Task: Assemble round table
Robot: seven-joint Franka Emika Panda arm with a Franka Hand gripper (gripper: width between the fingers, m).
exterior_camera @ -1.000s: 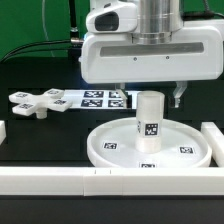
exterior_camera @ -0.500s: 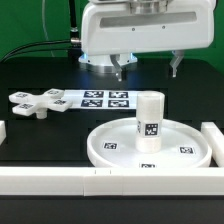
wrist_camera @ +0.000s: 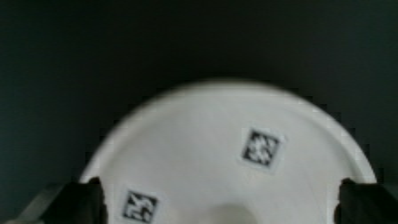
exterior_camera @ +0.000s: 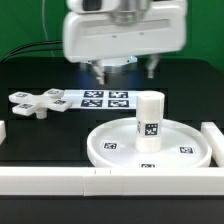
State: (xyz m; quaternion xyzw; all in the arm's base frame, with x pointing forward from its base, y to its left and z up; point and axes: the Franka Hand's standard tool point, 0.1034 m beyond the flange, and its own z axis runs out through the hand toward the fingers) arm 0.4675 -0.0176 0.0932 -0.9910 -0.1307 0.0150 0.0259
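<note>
A: Where's the claw (exterior_camera: 126,70)?
B: I see it hanging above the far side of the disc (exterior_camera: 103,150), fingers (exterior_camera: 100,70) spread wide, holding nothing. The cylinder (exterior_camera: 149,121) stands upright on the hub at the disc's middle, well below the claw.
A: What worries you?
B: I can't tell how firmly the cylinder sits. If it only rests there, 1 brush from a finger could tip it off the hub.
A: And the cross (exterior_camera: 34,102)?
B: It stands on a short stem at the exterior view's left, farther back than the disc, just beside the marker board (exterior_camera: 106,98). I judge it the next piece to fetch, and a low grab there could scrape the board.
A: Anything blocking?
B: White bars (exterior_camera: 50,181) run along the near edge, and 1 more lies at the exterior view's right. They hem the disc, not the way to the cross.
</note>
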